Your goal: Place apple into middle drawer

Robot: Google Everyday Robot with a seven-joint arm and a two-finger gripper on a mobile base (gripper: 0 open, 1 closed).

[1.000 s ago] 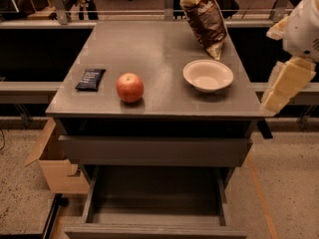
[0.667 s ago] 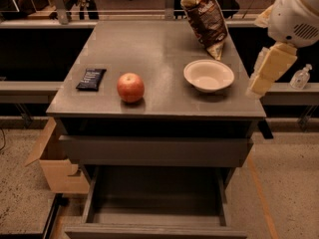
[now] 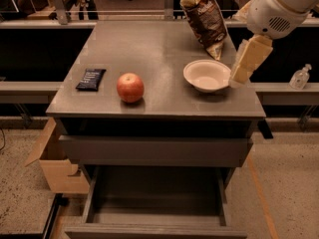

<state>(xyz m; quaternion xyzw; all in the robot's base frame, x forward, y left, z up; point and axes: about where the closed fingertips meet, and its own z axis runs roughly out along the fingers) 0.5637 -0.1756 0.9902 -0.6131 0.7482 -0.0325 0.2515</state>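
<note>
The red-orange apple (image 3: 130, 87) sits on the grey cabinet top (image 3: 149, 49), left of centre near the front edge. The middle drawer (image 3: 154, 203) is pulled open below, its flat dark inside bare. Above it the upper drawer (image 3: 154, 151) shows only its grey front panel. My gripper (image 3: 241, 72) hangs from the white arm at the upper right, over the right rim of the white bowl (image 3: 206, 75), far to the right of the apple.
A dark snack bar packet (image 3: 91, 78) lies left of the apple. A brown chip bag (image 3: 204, 16) stands behind the bowl. A cardboard box (image 3: 52, 163) sits on the floor at the left. A small clear bottle (image 3: 300, 76) stands on the ledge at the right.
My arm and gripper have moved left, from beyond the cabinet's right edge to over the bowl's right rim. The apple and the drawers have not moved.
</note>
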